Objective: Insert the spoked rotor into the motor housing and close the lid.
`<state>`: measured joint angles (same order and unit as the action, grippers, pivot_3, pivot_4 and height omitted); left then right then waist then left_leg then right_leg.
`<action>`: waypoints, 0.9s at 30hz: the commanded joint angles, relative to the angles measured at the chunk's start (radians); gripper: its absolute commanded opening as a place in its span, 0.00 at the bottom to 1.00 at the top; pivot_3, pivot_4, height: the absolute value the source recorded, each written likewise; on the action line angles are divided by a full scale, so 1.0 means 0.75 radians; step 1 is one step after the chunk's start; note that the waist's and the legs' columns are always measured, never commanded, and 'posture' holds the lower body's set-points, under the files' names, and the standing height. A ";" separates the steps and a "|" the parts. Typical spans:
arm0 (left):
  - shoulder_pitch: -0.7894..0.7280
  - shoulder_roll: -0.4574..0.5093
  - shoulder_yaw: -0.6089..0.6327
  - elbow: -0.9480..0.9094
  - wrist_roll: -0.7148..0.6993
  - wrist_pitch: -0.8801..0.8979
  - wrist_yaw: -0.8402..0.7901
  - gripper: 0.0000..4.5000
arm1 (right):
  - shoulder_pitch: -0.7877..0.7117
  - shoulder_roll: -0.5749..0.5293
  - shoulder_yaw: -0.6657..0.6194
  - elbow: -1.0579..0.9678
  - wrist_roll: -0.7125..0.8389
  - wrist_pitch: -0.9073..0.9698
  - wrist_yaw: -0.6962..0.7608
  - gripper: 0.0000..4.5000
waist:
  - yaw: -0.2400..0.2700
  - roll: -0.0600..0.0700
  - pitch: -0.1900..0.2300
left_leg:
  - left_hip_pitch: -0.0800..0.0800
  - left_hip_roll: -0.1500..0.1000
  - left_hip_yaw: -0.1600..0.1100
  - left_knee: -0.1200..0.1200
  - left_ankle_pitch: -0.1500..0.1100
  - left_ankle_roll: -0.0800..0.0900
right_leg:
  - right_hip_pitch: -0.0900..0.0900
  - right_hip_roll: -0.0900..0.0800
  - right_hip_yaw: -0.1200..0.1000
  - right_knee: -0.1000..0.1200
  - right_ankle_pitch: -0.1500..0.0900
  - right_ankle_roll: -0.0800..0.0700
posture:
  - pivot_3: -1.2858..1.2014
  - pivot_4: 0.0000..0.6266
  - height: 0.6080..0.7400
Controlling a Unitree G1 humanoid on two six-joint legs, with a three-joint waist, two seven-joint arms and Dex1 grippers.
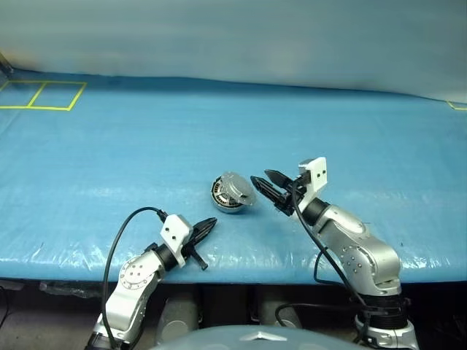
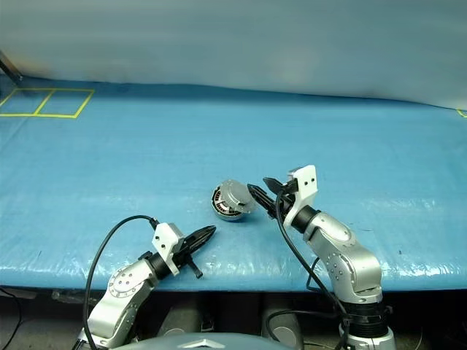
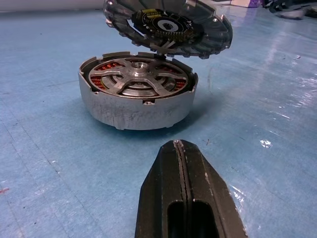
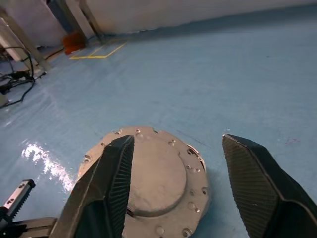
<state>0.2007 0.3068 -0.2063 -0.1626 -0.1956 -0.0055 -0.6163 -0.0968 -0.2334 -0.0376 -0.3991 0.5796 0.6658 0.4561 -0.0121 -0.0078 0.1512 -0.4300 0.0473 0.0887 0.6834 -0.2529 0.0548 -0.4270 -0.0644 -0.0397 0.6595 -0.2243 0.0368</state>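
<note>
— So, where do we stand with the short round grey metal motor housing (image 3: 136, 101)?

— We see it sitting flat on the blue-covered desk (image 1: 109, 160), between our two grippers. The shiny silver spoked rotor (image 3: 138, 77) already lies seated inside, over the copper-orange windings. The round grey metal lid (image 3: 168, 25) hangs tilted above it on its hinge, dark face down, not yet shut.

— And our jaws?

— Our left gripper (image 1: 205, 227) holds its jaws pressed together, empty, near the housing. Our right gripper (image 4: 178, 193) has its jaws apart, empty, just beside the lid's plain outer face.

— How do we expect it to handle?

— We judge it rigid and fairly heavy, with smooth metal that could slip. We would press on the lid's flat outer face near its free edge, away from the hinge, and we would steady the housing wall so it does not slide.
</note>
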 commanded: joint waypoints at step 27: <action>-0.012 0.008 0.010 -0.048 -0.007 -0.009 0.008 0.00 | -0.055 0.044 0.153 0.198 -0.030 -0.088 0.124 0.72 | 0.000 0.000 0.000 | 0.000 -0.001 0.000 0.000 0.000 0.000 | 0.000 0.000 0.000 0.000 0.000 0.000 | 0.52 0.24 1.00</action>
<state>0.1938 0.3161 -0.2047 -0.1626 -0.1959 -0.0039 -0.6116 -0.1224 -0.2157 0.0773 -0.2300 0.5520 0.6301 0.5446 -0.0123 -0.0078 0.1512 -0.4303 0.0467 0.0887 0.6831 -0.2531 0.0551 -0.4270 -0.0647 -0.0397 0.6594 -0.2241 0.0365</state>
